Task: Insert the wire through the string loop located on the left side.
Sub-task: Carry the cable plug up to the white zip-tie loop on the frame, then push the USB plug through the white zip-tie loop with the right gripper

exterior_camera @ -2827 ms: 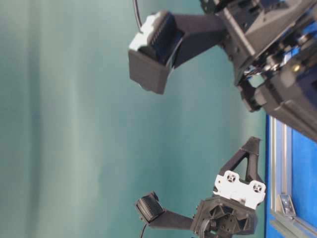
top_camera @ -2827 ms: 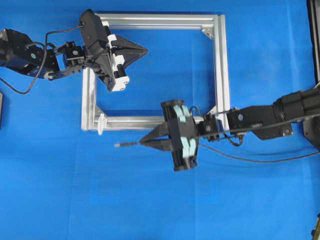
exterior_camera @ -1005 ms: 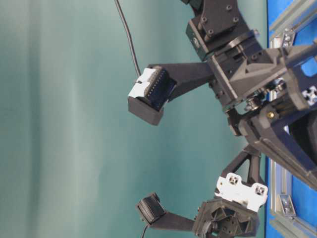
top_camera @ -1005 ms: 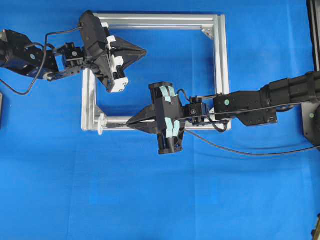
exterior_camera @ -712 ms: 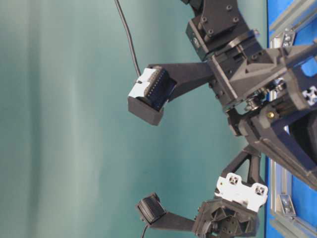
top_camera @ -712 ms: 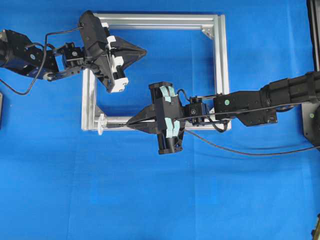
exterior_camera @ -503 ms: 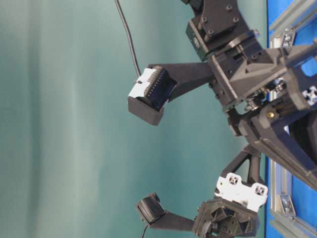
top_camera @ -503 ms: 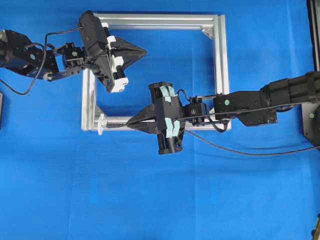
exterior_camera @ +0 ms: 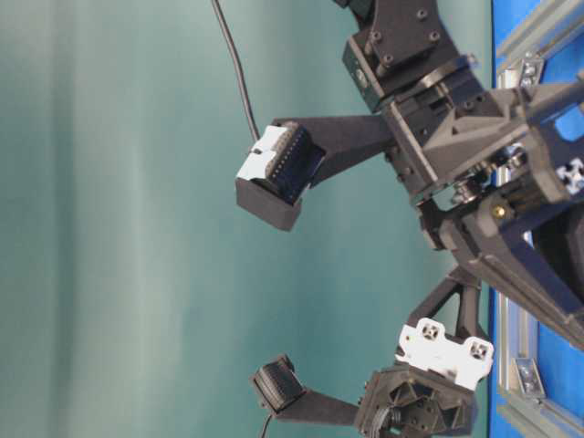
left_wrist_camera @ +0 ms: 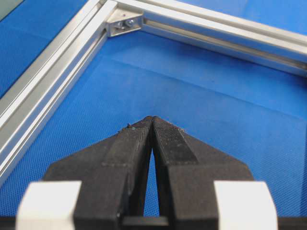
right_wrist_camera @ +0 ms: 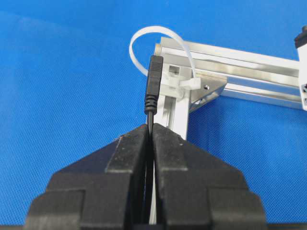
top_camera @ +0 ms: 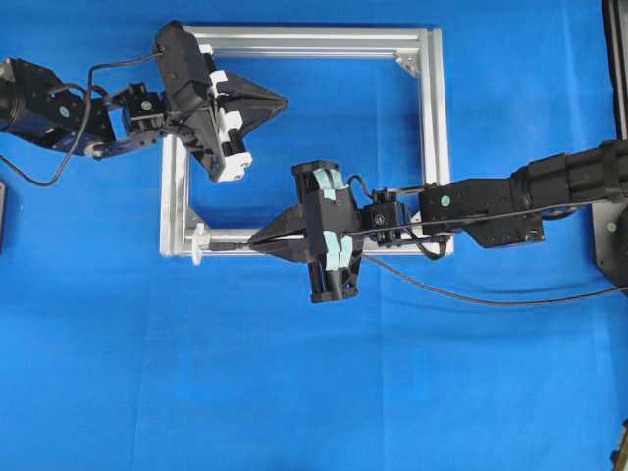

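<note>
My right gripper (top_camera: 253, 243) (right_wrist_camera: 150, 125) is shut on the wire, a thin black cable (top_camera: 471, 297) trailing off to the right. Its small black plug (right_wrist_camera: 153, 84) (top_camera: 228, 245) sticks out ahead of the fingertips. The string loop (right_wrist_camera: 132, 44) (top_camera: 199, 240) is a whitish band tied to the silver frame's lower-left corner. The plug's end sits right at the loop's opening; I cannot tell whether it has entered. My left gripper (top_camera: 285, 99) (left_wrist_camera: 152, 118) is shut and holds nothing, hovering inside the frame near its upper-left corner.
The square aluminium frame (top_camera: 432, 147) (left_wrist_camera: 48, 81) (right_wrist_camera: 249, 67) lies flat on the blue mat, with corner brackets (left_wrist_camera: 122, 23) inside its corners. The right arm (top_camera: 510, 206) crosses the frame's right bar. Both arms crowd the table-level view beside the frame's edge (exterior_camera: 511, 338).
Earlier, my right gripper carried the wire left and up, from below the frame's bottom bar to the loop. Over the last second nothing has moved. The left arm stayed put.
</note>
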Controlling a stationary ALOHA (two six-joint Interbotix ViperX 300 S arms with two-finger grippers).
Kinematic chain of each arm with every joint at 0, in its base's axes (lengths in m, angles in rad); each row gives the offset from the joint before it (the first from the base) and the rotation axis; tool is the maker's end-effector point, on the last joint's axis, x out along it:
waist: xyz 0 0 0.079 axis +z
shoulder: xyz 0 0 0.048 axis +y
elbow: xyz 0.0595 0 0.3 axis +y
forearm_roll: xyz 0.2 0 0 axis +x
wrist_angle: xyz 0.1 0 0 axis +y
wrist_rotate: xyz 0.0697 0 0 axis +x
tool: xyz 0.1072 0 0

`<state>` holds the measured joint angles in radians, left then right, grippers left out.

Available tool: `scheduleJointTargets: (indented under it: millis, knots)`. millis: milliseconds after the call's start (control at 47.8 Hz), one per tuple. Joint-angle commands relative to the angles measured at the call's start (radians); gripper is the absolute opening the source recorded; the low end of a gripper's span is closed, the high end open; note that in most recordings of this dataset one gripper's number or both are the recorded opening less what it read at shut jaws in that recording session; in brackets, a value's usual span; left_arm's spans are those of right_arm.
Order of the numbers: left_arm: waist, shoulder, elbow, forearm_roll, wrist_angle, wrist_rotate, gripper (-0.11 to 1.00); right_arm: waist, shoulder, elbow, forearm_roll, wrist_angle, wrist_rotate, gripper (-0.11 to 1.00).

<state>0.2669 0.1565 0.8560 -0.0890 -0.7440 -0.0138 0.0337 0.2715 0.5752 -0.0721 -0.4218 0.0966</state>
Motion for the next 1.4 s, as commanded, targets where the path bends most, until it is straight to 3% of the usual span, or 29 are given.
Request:
scheduleJointTargets:
  millis: [0, 880, 1382]
  knots:
    - [-0.002, -0.035, -0.008, 0.003, -0.005, 0.0, 0.0, 0.002, -0.015, -0.014, 0.002, -0.005, 0.002, 0.0]
    - [-0.003, -0.035, -0.008, 0.003, -0.005, 0.0, 0.0, 0.002, -0.012, -0.021, 0.0, -0.003, 0.002, 0.0]
    - [-0.003, -0.041, 0.006, 0.003, -0.005, -0.002, 0.0, 0.002, 0.091, -0.183, 0.002, 0.048, 0.002, 0.0]
